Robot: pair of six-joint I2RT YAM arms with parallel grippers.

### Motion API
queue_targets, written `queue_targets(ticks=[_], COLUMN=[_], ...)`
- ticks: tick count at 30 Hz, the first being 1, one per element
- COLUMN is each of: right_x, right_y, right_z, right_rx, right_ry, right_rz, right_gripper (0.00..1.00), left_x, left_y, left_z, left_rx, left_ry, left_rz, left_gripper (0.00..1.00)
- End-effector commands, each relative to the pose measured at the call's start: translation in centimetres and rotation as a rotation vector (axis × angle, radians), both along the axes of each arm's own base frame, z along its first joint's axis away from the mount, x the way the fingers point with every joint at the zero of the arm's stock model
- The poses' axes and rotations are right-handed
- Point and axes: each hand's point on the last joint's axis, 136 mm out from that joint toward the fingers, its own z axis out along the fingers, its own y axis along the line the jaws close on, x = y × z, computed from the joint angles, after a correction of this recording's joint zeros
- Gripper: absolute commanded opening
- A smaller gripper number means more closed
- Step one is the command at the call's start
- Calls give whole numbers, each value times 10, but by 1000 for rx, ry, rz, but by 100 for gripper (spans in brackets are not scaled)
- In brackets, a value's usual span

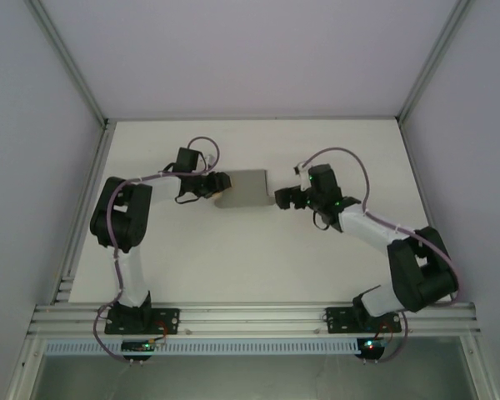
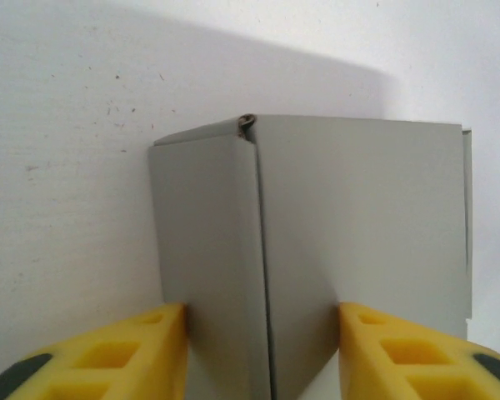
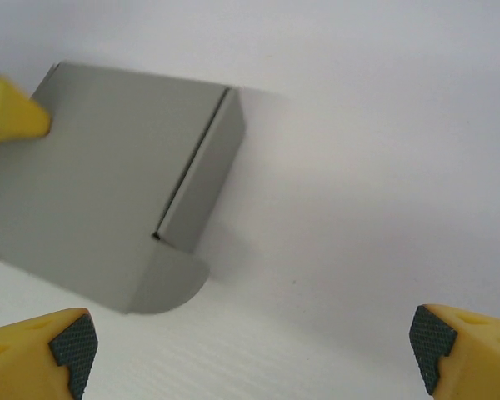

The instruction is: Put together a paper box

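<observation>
Top view: the paper box (image 1: pixel 243 190) lies mid-worktop (image 1: pixel 250 267) between the arms. The left gripper (image 1: pixel 215 187) is at its left end and the right gripper (image 1: pixel 283 200) is just off its right end.

Left wrist view: the yellow fingers (image 2: pixel 142 354) are closing on either side of the box's near end, not yet pinching it.

Right wrist view: the jaws are spread wide with nothing between them. The side flap (image 3: pixel 202 171) stands half raised and the rounded tab (image 3: pixel 175 283) lies loose. Judgement: finish the left pinch and bring the right gripper in square to the flap, to avoid creasing.

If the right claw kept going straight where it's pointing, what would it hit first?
Probably the paper box: its rounded flap lies ahead of one finger of the right gripper; the other faces bare table. Depth is unclear.
</observation>
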Motion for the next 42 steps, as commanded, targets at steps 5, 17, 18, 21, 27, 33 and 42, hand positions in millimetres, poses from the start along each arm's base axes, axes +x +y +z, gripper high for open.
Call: queue_targets(ticks=[5, 17, 18, 21, 27, 33, 42], right_x=[32, 60, 59, 60, 58, 59, 66], right_y=[28, 74, 77, 88, 108, 133, 135], right_z=[-2, -26, -30, -34, -43, -32, -9], right_rx=[271, 462, 474, 538, 585, 684, 764], right_ry=[246, 484, 506, 555, 631, 650, 635], right_rz=[-15, 28, 32, 54, 96, 174, 183], right_gripper=[99, 96, 96, 94, 87, 68, 43], left_x=[-20, -21, -21, -22, -21, -20, -2], left_y=[18, 32, 32, 32, 31, 29, 17], left_z=[-54, -53, -53, -53, -55, -56, -23], left_rx=[-55, -190, -201, -210, -222, -247, -330], left_ry=[147, 132, 128, 119, 118, 118, 26], left_rz=[31, 69, 69, 63, 58, 54, 14], left_gripper=[27, 24, 24, 25, 24, 25, 28])
